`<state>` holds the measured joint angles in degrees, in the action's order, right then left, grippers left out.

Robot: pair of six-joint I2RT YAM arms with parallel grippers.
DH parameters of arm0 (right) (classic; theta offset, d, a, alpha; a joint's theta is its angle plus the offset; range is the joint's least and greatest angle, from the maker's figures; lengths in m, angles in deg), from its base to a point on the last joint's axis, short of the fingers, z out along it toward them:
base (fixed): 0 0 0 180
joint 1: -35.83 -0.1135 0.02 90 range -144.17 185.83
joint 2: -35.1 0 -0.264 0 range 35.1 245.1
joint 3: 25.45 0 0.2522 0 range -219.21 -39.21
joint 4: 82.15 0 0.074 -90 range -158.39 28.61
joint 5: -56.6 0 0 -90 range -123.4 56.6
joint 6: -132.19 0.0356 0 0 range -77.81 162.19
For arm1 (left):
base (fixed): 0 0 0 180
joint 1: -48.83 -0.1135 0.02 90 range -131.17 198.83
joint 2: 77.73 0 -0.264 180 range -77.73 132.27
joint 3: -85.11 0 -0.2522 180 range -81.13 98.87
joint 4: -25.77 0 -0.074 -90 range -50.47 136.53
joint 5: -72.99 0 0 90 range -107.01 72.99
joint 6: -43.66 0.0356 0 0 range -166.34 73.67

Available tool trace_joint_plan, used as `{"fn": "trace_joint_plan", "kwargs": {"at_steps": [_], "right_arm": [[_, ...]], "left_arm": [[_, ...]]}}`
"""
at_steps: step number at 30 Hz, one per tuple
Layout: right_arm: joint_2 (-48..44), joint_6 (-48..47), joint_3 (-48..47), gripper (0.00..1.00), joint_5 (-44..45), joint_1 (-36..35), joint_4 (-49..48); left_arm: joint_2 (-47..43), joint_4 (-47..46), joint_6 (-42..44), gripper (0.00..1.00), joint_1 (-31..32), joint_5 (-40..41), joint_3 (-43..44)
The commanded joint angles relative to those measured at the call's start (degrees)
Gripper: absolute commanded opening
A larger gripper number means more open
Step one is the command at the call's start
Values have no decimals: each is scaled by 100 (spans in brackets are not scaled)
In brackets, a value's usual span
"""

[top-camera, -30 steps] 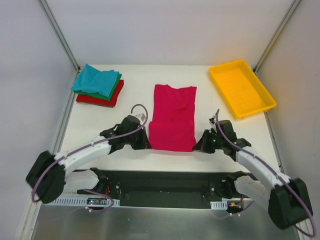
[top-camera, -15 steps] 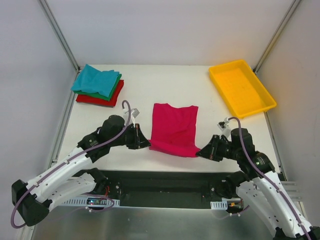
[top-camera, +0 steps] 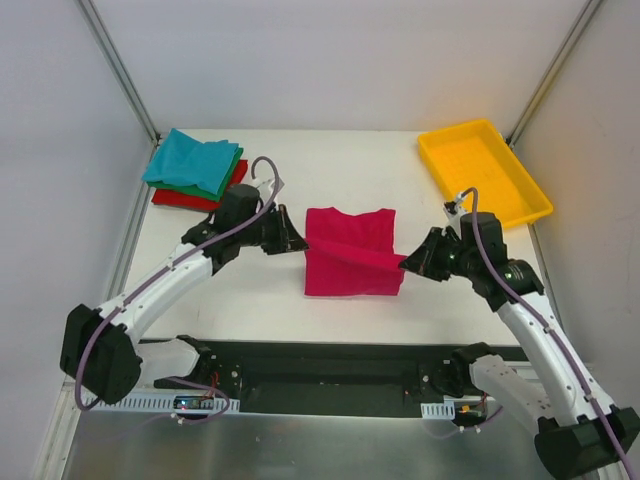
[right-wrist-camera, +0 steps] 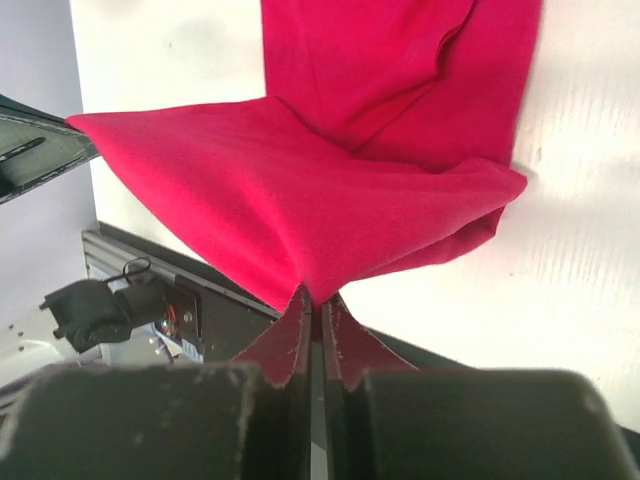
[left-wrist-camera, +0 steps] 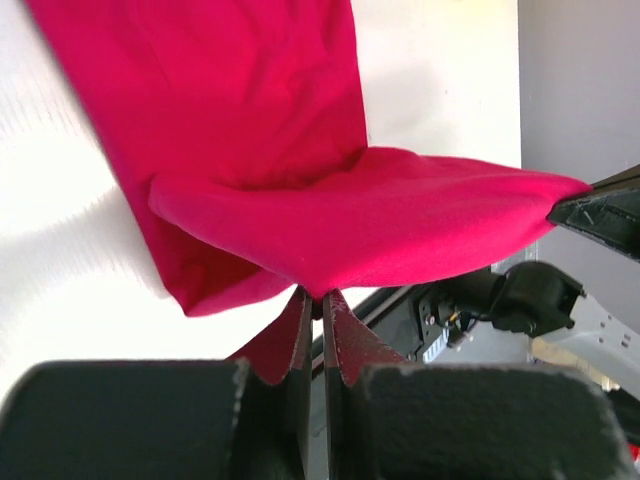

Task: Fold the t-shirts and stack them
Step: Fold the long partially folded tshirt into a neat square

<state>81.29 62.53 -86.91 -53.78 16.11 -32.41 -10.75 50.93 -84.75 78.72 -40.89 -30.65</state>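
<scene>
The magenta-pink t-shirt [top-camera: 350, 262] lies mid-table [top-camera: 300, 160] with its far half flat and its near edge raised and drawn taut corner to corner, doubling over it. At the table's far left corner sits a folded stack, a teal tee [top-camera: 190, 160] on a green tee [top-camera: 232, 170] on a red tee [top-camera: 200, 201]

One magenta tee [top-camera: 352, 262]; a stack [top-camera: 197, 170] of seemingly three folded tees; one yellow tray [top-camera: 485, 178]; two robot arms [top-camera: 165, 288].
</scene>
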Motion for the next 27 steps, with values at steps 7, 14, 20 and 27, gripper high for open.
{"fn": "trace_joint_plan", "kwargs": {"at_steps": [7,14,20,27], "right_arm": [[1469,-399,-669,0,-439,803,-1198],[2709,-329,-898,0,-800,1216,-2191],[4194,-364,-1355,0,-564,1357,-2719],[5802,-364,-2190,13,-211,1401,-3159]], "left_arm": [[1361,-419,387,0,-765,-442,1069],[2371,-437,466,0,-1002,-197,1604],[3399,-402,545,0,-1038,392,2246],[4472,-200,545,15,-1055,999,3002]]}}
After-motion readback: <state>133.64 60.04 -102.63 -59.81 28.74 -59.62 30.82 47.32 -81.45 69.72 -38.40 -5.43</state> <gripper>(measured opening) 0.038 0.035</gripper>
